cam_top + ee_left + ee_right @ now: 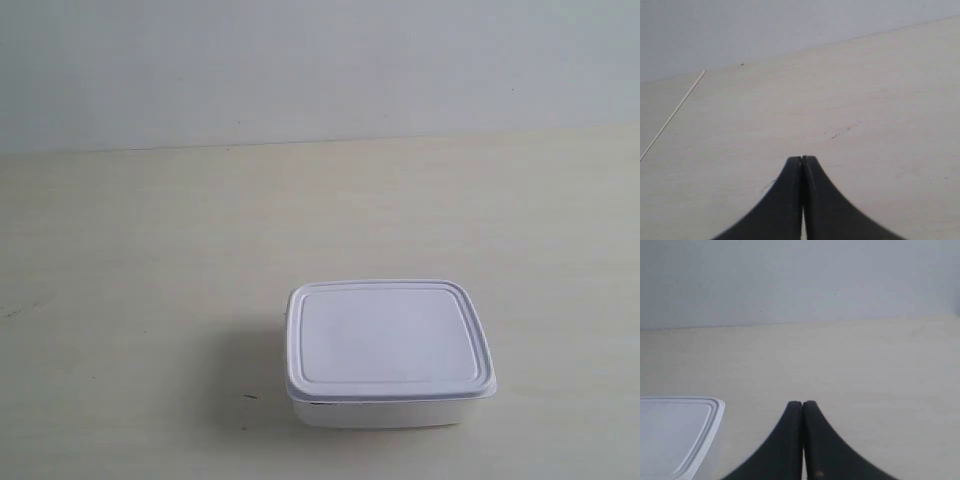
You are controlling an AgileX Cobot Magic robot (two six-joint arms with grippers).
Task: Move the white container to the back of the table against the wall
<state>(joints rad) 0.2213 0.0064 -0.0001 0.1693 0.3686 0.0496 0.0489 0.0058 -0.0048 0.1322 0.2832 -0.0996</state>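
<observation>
The white container [388,352], a lidded rectangular box with rounded corners, sits on the beige table [150,260] toward the front, well short of the grey-white wall [320,60]. The right wrist view catches one corner of the white container [675,435], off to the side of my right gripper [802,403], whose black fingers are shut with nothing between them. My left gripper [803,158] is also shut and empty over bare table [865,100]; the container does not show in that view. Neither arm appears in the exterior view.
The table meets the wall along a straight line [300,143] at the back. A thin pale line [672,116] crosses the table surface in the left wrist view. A few tiny dark specks [250,397] mark the wood.
</observation>
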